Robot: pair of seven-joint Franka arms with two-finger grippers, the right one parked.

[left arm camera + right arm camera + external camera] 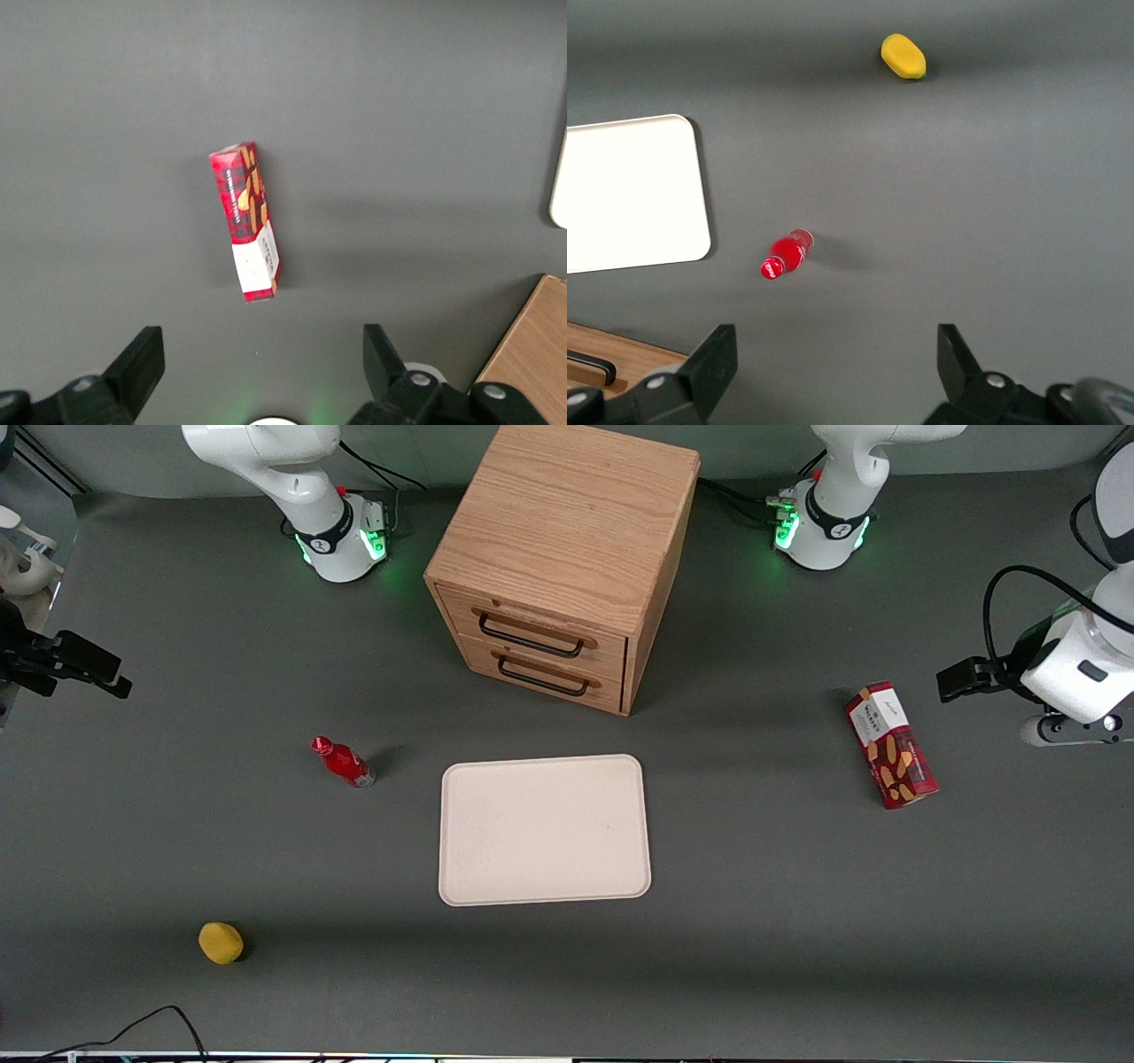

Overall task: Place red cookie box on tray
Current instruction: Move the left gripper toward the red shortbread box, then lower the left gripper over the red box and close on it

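While the red cookie box [890, 745] lies untouched at frame right, gripper [259, 359] is held wide above it; tray [543, 830] unfilled.

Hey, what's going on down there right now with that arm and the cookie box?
Gripper open, raised above the table, holding nothing. Red cookie box lies flat on the table toward the working arm's end, untouched. Tray bare; nothing between them.

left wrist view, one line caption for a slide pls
Open gripper hovering above the red cookie box, which lies flat on the grey table.
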